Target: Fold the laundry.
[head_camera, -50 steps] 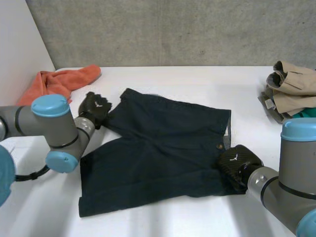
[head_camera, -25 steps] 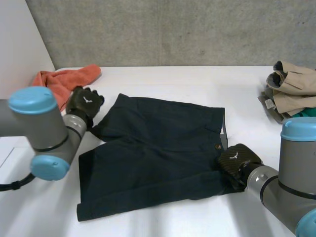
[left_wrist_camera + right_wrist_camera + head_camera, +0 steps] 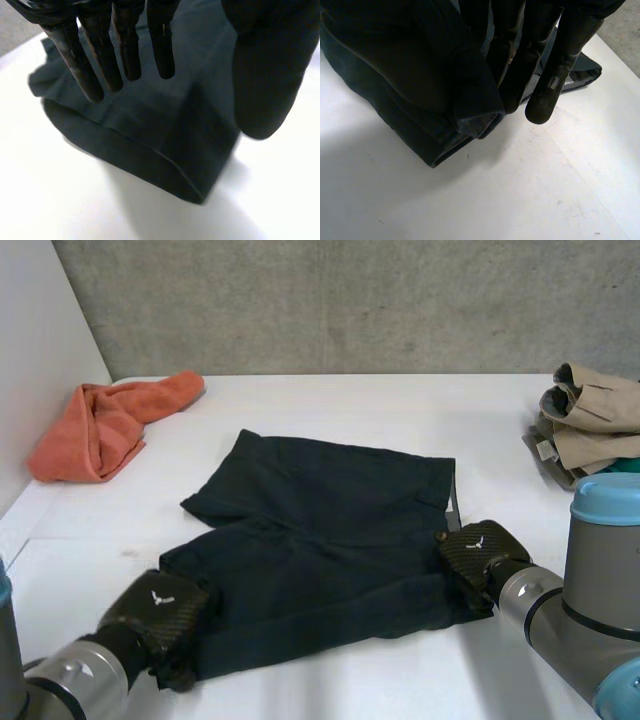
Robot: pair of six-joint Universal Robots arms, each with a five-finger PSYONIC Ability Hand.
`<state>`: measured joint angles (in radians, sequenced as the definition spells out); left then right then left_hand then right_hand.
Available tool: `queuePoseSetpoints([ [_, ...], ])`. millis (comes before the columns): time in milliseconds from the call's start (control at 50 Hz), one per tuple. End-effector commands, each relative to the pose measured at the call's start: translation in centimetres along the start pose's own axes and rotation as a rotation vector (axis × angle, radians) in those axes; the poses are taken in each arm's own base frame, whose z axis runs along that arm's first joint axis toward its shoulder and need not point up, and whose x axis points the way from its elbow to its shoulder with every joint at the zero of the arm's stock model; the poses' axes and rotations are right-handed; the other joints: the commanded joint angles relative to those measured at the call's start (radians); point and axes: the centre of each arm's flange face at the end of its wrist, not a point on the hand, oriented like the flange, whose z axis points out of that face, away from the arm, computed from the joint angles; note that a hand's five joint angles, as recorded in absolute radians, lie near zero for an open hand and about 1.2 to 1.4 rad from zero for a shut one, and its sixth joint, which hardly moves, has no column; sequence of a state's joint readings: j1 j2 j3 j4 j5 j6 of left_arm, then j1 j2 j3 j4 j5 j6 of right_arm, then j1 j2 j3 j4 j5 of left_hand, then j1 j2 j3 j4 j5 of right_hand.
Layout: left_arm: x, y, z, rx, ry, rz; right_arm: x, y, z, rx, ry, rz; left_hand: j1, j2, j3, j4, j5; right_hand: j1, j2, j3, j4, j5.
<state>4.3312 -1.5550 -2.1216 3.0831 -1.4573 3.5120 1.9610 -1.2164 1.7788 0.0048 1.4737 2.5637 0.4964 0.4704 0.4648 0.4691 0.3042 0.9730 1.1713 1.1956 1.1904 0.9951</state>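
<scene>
L hand (image 3: 155,612) sits at near-left leg corner of dark shorts (image 3: 330,530); fingers (image 3: 127,45) straight, thumb apart, nothing held. R hand (image 3: 478,552) pinches near-right waistband corner. Shorts lie spread flat, approx. mid white table (image 3: 350,400).

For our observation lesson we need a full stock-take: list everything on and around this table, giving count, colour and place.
shorts: one, dark navy, spread flat mid-table
towel: one, orange, crumpled at the far left corner
garment pile: one, beige, at the right edge
teal cloth: one, at the pile's near edge, mostly hidden
table: one, white
wall: one, grey concrete, behind the table
left robot hand: one, black, open over the shorts' near left corner
right robot hand: one, black, pinching the shorts' waistband edge
left arm, right arm: two, grey, near corners
</scene>
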Motion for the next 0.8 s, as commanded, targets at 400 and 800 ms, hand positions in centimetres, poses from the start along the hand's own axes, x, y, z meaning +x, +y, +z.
queuePoseSetpoints([
  [400,0.9,-1.3,-1.1,-0.141,0.088,0.313,1.7,-1.3,-5.2,-0.158,-0.113,-0.242,0.9,0.926,0.931,0.927,0.918,0.423,0.225,0.201,0.206,0.227],
  [800,-4.6,-13.7,17.9,0.479,-0.401,0.444,7.3,-6.4,8.1,0.214,0.271,-0.151,0.9,0.926,0.931,0.927,0.918,0.423,0.225,0.201,0.206,0.227],
])
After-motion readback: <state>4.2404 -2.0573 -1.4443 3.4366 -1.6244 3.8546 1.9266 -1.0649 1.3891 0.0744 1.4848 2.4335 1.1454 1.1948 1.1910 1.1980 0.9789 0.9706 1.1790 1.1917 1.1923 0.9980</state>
